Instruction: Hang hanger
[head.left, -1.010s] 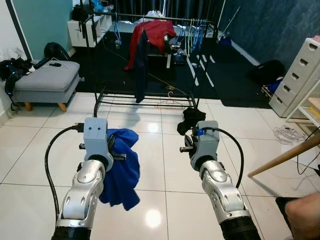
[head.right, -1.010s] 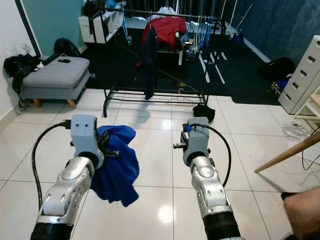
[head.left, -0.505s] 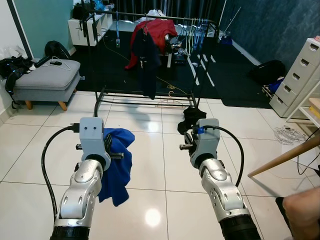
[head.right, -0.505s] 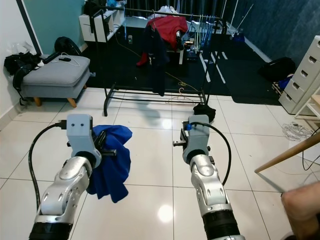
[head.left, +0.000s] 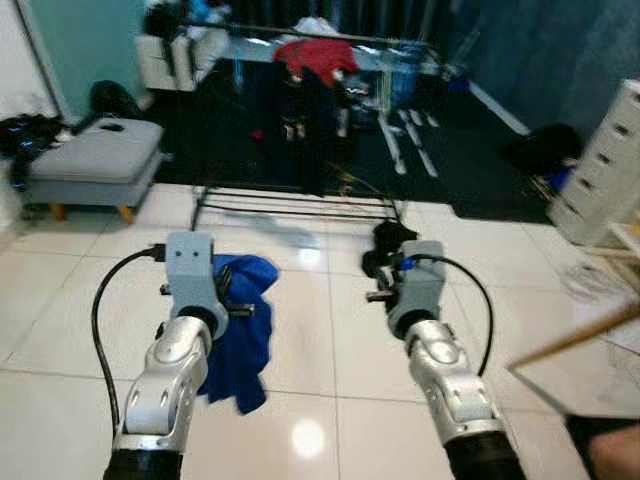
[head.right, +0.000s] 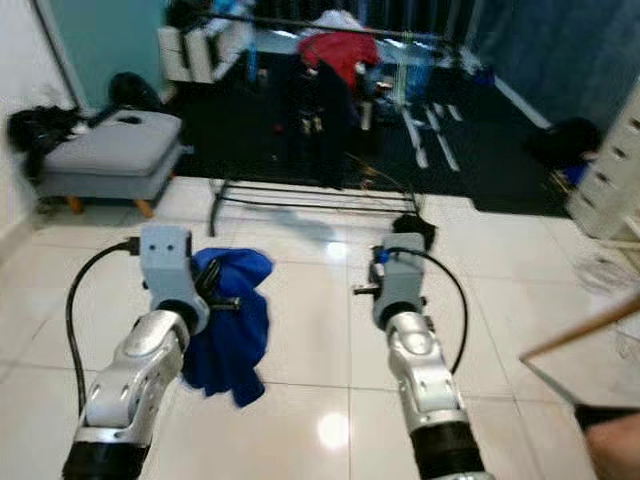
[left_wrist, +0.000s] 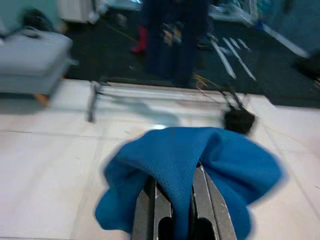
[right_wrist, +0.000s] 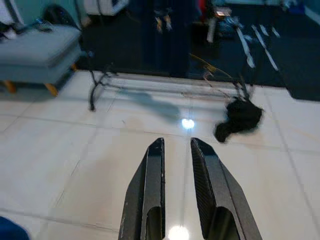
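Observation:
My left gripper is shut on a blue cloth that drapes over its fingers and hangs above the white tiles. My right gripper is held beside it, open by a narrow gap with nothing between its fingers. Ahead stands a black clothes rack with a dark garment and coloured hangers on its top rail, and a red garment behind it. Thin wire shapes lie at the rack's base, too blurred to identify.
A black garment lies on the tiles by the rack's right foot. A grey ottoman is at the left, white drawers and a slanted wooden pole at the right. Part of a person shows at the lower right.
The whole picture has shifted and blurred, and the rack looks slightly nearer, so the camera has moved. Both arms keep their pose; the blue cloth stays in the left gripper.

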